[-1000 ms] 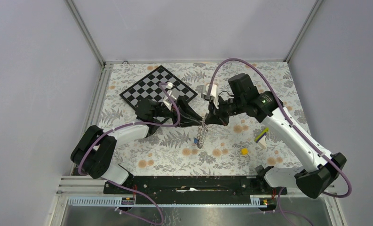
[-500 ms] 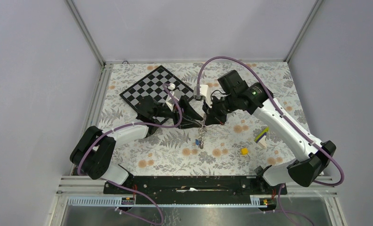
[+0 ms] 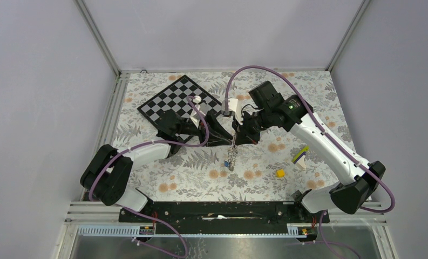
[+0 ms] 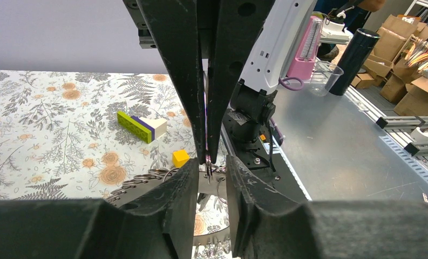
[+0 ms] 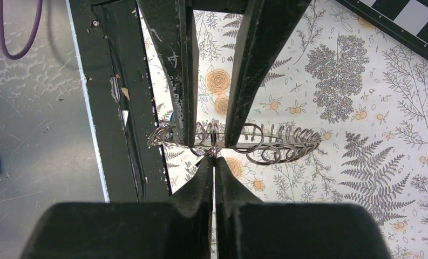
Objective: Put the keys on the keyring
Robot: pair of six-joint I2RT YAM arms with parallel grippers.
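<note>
Nearest to my bases on the flowered surface point(image 3: 201, 172) sits the yellow cube point(image 3: 280, 173), off to the right and well apart from everything I am handling. A little farther and still to the right lies the purple-and-lime stick point(image 3: 300, 156).

In the middle is the keyring point(image 3: 231, 156), drawn out into a long, narrow shape. Its long axis runs near to far: the near end points back toward my bases and leans slightly left, and the far end comes up to where my two pincers meet. I cannot tell whether the near end touches the surface. The blue key point(image 3: 226, 162) shows just beside the ring's near part, on its left. I cannot make out the black key.

At the ring's far end, my right pincer point(image 3: 237, 140) reaches in from the far right. Its fingers are pressed together with no gap, and in my right wrist view their tips pinch one thin strand of the ring's wire. My left pincer point(image 3: 229, 142) comes in from the left and meets it tip to tip. Its fingers stand apart, with the flowered surface showing through the gap, and the ring's coils run across both fingertips. I cannot tell whether they press on the wire.

Farthest, to the left, lies the chessboard point(image 3: 174, 100), turned corner-on to me.
</note>
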